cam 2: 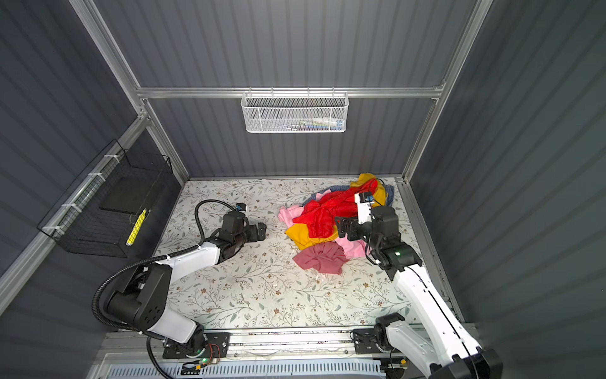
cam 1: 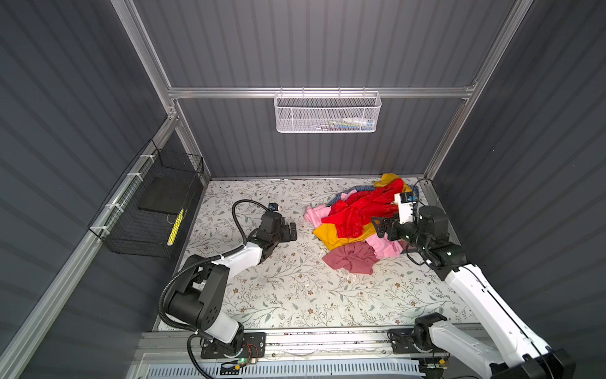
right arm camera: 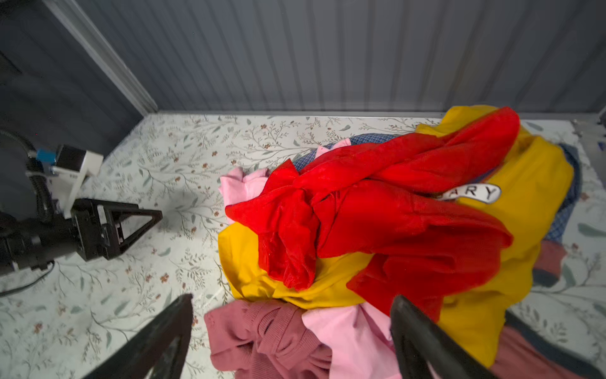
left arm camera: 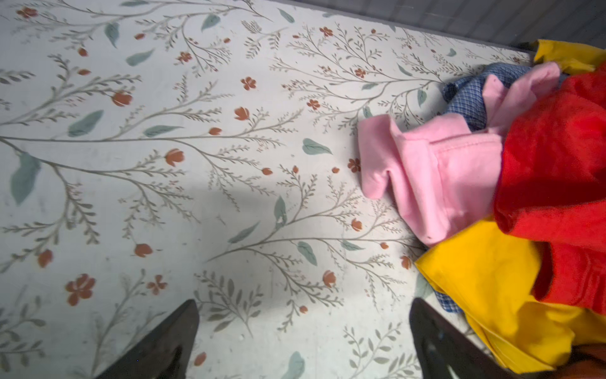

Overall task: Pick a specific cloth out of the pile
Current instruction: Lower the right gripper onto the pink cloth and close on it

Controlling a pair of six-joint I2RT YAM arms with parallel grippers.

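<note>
Obs: light pink cloth [cam 1: 314,215] mostly buried in pile [cam 1: 357,211], edges poking out at pile's left and front. Right claw [cam 1: 376,227] spread wide, empty, over pile's front; left claw [cam 1: 294,231] released, left of pile, apart

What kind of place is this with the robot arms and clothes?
Probably a small robot test booth, not a home: a left arm and a right arm are mounted on a rail, grey panel walls sit in a metal frame, and a pile of cloths lies on a flowery table.
</note>
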